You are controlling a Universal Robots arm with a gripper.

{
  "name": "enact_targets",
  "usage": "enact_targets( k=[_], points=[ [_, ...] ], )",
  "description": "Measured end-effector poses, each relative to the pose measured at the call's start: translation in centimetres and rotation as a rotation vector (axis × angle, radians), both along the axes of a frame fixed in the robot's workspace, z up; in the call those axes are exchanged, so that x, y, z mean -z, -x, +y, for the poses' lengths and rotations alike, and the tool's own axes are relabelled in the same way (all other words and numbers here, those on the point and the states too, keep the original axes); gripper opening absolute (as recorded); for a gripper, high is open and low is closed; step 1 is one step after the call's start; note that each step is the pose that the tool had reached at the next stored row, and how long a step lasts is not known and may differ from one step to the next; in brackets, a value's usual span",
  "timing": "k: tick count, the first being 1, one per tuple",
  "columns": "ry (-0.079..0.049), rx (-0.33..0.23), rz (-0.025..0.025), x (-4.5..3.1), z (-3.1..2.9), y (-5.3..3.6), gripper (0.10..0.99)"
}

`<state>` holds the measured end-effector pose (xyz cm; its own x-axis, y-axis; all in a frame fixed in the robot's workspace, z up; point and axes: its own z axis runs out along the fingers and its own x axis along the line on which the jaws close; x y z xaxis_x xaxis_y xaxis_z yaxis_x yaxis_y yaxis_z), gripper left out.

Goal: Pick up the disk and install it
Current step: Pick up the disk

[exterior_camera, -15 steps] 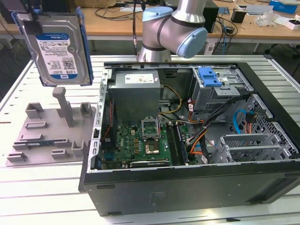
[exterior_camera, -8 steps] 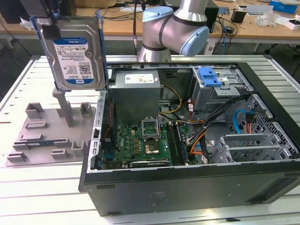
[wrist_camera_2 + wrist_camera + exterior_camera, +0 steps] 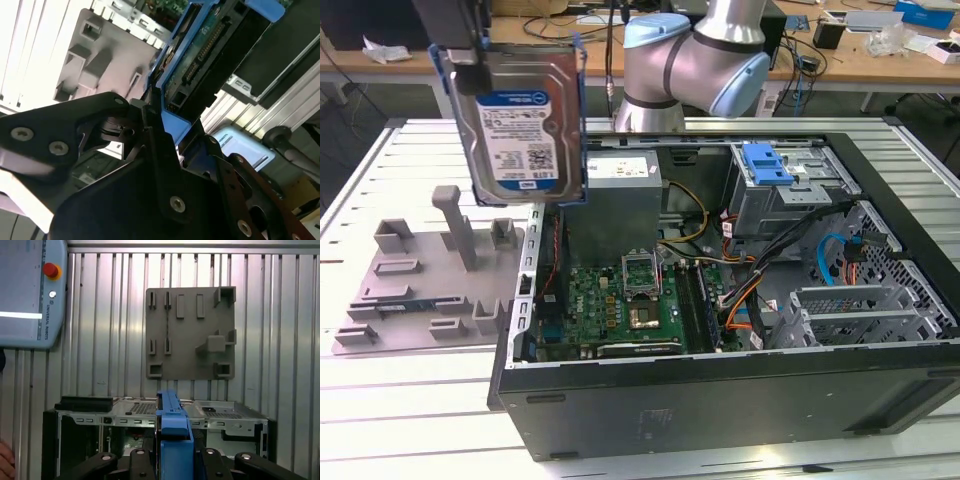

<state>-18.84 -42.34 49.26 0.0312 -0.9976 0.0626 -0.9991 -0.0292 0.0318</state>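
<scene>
The disk, a silver hard drive with a white-and-blue label and blue rails, hangs upright in the air above the case's corner at the exterior view's left. My gripper is shut on its upper edge. In the second wrist view the disk shows edge-on, connector side visible, with the black fingers clamped on its blue rail. In the first wrist view the disk's blue rail stands between the fingers, above the open case.
The open computer case lies on the slatted table, with motherboard, cables and a drive cage with a blue latch. A grey fixture plate lies at the exterior view's left. A teach pendant rests on the table.
</scene>
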Motion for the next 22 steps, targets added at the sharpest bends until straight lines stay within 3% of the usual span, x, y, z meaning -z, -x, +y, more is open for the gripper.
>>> enact_targets(
  k=[16, 22],
  points=[
    [0.000, 0.000, 0.0005, 0.00, -3.59, -7.34, 0.369],
    [0.000, 0.000, 0.0009, 0.00, -4.72, -9.25, 0.369]
  ],
)
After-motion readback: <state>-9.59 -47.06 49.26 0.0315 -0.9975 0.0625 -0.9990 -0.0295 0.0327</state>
